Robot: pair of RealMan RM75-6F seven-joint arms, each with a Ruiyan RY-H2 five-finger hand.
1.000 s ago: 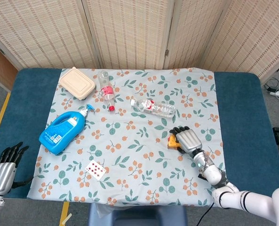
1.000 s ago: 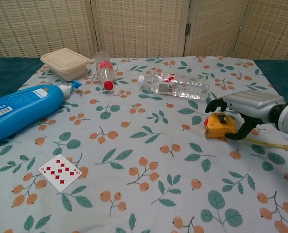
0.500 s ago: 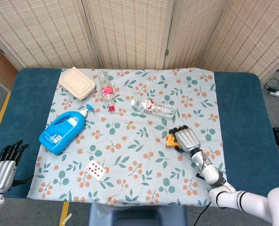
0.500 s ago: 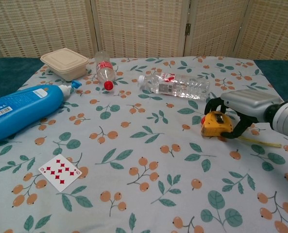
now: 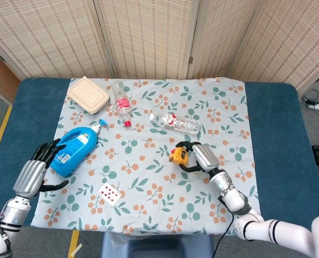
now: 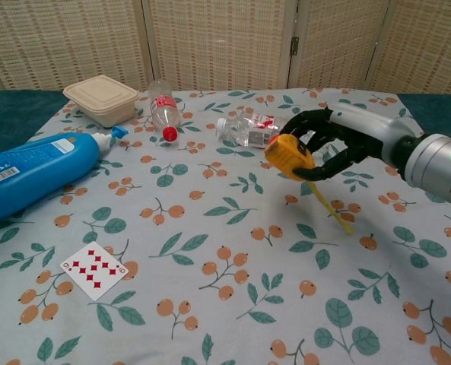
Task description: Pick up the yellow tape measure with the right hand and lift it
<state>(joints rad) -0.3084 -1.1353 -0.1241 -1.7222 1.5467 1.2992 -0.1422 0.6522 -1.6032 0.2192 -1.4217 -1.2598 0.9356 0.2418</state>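
The yellow tape measure (image 6: 289, 155) hangs above the floral cloth, gripped by my right hand (image 6: 333, 141), whose dark fingers wrap around its case. A strip of yellow tape (image 6: 331, 211) trails down from it toward the cloth. In the head view the tape measure (image 5: 178, 155) shows left of the right hand (image 5: 198, 157), near the table's middle. My left hand (image 5: 36, 172) hovers with fingers spread and nothing in it, beside the blue detergent bottle (image 5: 71, 150) at the left.
A clear water bottle (image 6: 274, 134) lies just behind the raised tape measure. A small red-capped bottle (image 6: 162, 113) and a beige lunch box (image 6: 102, 97) sit at the back left. A playing card (image 6: 94, 269) lies near the front left on the cloth.
My right hand has lifted the tape measure off the cloth and carried it left toward the middle, its tape now dangling. My left hand has risen from the table's corner to beside the detergent bottle.
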